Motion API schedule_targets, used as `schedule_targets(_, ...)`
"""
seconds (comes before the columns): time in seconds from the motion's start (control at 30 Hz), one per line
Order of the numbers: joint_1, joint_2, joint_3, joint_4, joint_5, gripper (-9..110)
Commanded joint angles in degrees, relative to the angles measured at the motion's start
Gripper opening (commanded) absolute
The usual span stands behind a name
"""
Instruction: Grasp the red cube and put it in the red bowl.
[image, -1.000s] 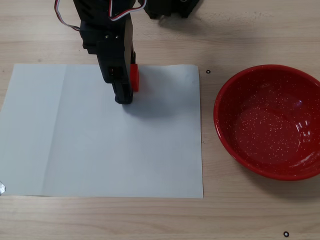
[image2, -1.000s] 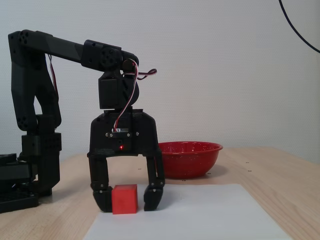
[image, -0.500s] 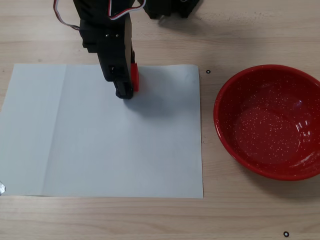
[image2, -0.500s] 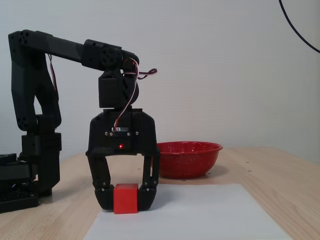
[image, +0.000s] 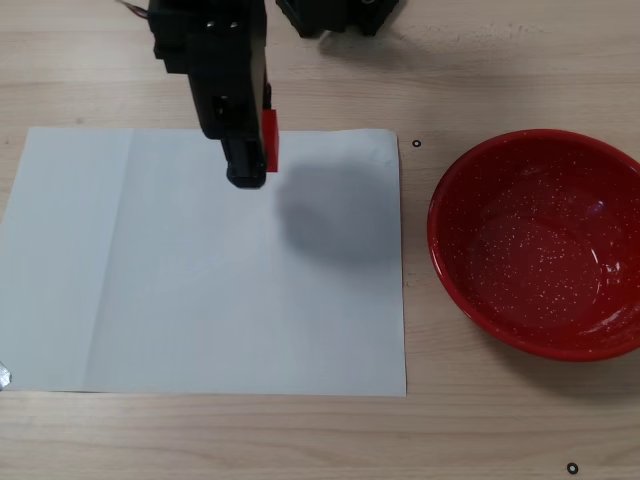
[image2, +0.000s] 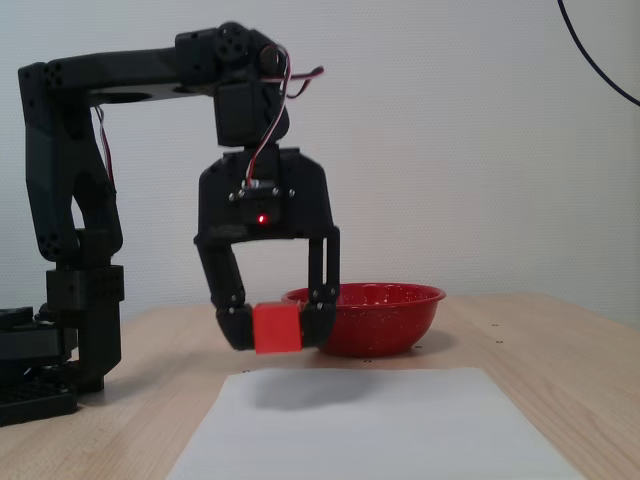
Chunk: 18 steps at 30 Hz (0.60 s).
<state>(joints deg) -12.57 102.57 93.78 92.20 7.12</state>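
Note:
My black gripper (image2: 277, 327) is shut on the red cube (image2: 277, 328) and holds it in the air above the white paper sheet (image2: 370, 430). In the fixed view from above, the cube (image: 269, 140) shows as a red strip at the side of the gripper (image: 255, 160), over the sheet's (image: 200, 290) far edge. The red bowl (image: 540, 245) with white speckles sits on the table to the right of the sheet and holds nothing. In the fixed side view the bowl (image2: 385, 315) stands behind and to the right of the cube.
The arm's black base (image2: 60, 350) stands at the left in the side view. The gripper's shadow (image: 330, 210) falls on the paper. A dark part of another unit (image: 340, 15) sits at the table's far edge. The table is light wood (image: 320, 440).

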Motion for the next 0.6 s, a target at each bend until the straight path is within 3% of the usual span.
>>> schedule_targets(0.0, 1.32, 4.31, -6.15, 0.62, -0.97, 0)
schedule_targets(0.57, 24.52, 0.09, -23.03, -3.69, -9.76, 0)
